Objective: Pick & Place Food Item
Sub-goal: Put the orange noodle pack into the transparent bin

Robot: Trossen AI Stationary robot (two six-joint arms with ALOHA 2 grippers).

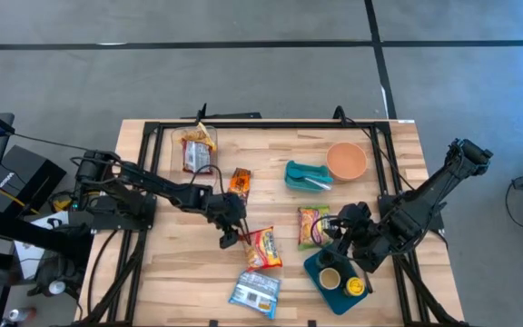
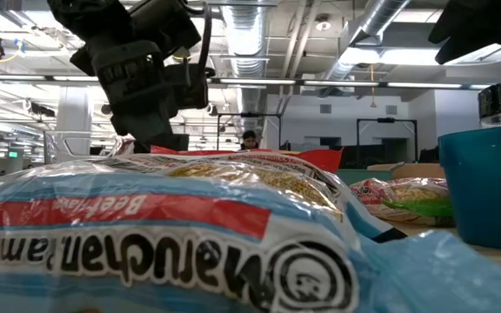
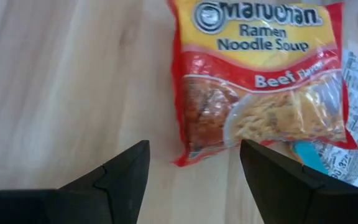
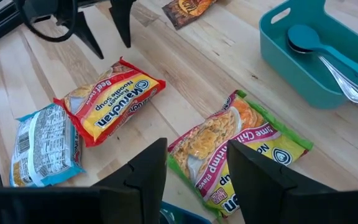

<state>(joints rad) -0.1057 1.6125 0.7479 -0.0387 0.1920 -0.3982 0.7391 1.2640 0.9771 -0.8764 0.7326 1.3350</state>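
A red Maruchan beef ramen packet (image 1: 263,247) lies flat on the wooden table, near the middle front. My left gripper (image 1: 228,240) is open just to its left. In the left wrist view the packet's corner (image 3: 188,155) lies ahead of the gap between the fingers (image 3: 194,171), which do not touch it. A green shrimp ramen packet (image 1: 313,225) lies flat to the right. My right gripper (image 1: 336,234) is open and hangs over its right side, empty (image 4: 197,171). A blue ramen packet (image 1: 255,292) lies near the front edge.
A teal tray (image 1: 320,268) with a cup and a jar sits at the front right. A teal bin (image 1: 307,175) with a spoon and an orange bowl (image 1: 346,161) stand further back. Two snack packets (image 1: 198,145) (image 1: 240,182) lie at the back left. The blue packet (image 2: 146,235) fills the low view.
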